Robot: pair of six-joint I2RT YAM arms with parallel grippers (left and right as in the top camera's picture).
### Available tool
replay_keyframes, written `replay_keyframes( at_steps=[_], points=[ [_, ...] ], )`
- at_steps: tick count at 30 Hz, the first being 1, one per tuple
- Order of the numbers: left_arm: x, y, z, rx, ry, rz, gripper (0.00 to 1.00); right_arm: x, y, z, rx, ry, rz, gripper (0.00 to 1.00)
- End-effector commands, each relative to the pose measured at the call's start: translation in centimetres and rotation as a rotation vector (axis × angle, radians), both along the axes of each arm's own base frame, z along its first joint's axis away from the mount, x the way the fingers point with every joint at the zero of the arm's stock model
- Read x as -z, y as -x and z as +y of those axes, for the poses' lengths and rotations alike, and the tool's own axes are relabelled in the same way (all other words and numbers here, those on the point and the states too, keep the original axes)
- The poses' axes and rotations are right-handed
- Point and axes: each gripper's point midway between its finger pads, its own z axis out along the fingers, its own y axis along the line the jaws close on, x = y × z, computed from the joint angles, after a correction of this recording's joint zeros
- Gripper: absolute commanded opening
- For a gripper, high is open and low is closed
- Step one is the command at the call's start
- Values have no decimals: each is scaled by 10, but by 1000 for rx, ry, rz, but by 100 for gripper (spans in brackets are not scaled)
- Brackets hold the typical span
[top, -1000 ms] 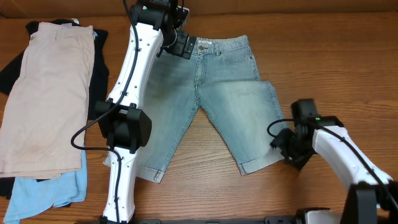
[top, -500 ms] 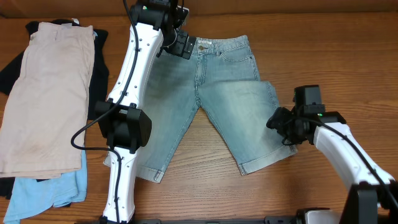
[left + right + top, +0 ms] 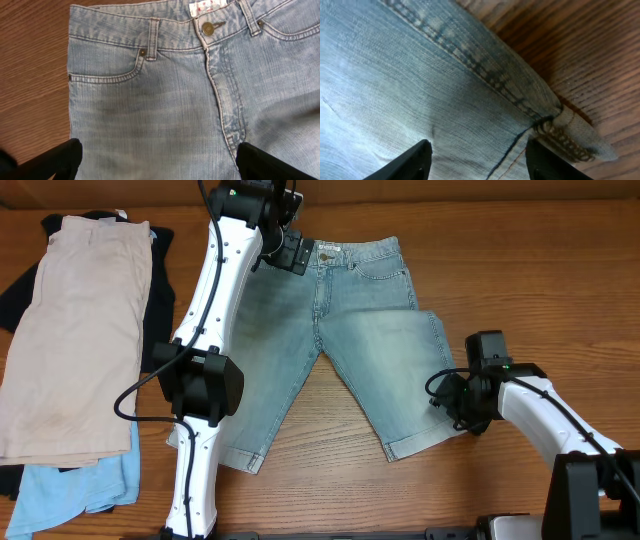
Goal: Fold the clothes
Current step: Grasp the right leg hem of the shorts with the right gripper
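The light-wash denim shorts (image 3: 345,340) lie flat and front side up on the wooden table, waistband at the far edge, legs spread toward me. My left gripper (image 3: 290,252) hovers open over the waistband's left part; its view shows the waistband button (image 3: 207,28) and front pocket (image 3: 107,65), with the black fingers (image 3: 157,162) wide apart over the denim. My right gripper (image 3: 452,405) is open at the cuffed hem of the right leg; its view shows the side seam and the cuff (image 3: 570,132) between the fingers (image 3: 477,160).
Beige shorts (image 3: 75,330) lie at the left on dark clothing (image 3: 160,300), with a sky-blue garment (image 3: 75,485) under their near end. The left arm (image 3: 210,330) stretches across the table's left middle.
My right gripper rose and swung toward the right leg's outer edge, then came back down to the cuff corner. The left arm and the shorts have not moved.
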Motion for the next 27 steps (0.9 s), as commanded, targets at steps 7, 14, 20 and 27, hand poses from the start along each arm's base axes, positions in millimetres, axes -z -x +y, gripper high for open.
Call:
replay_keyframes(
  at_steps=[7, 14, 20, 27],
  points=[
    [-15, 1, 3, 14, -15, -32, 100, 25, 52, -6, 141, 24, 173, 67],
    [-14, 2, 3, 14, -16, -28, 100, 17, 90, -12, 376, 28, 363, 66],
    [-15, 1, 2, 15, -11, -33, 100, 9, 106, -14, 385, 3, 428, 66],
    [-16, -1, 0, 18, -3, -42, 100, -23, 72, -8, 226, -69, 214, 70]
  ],
)
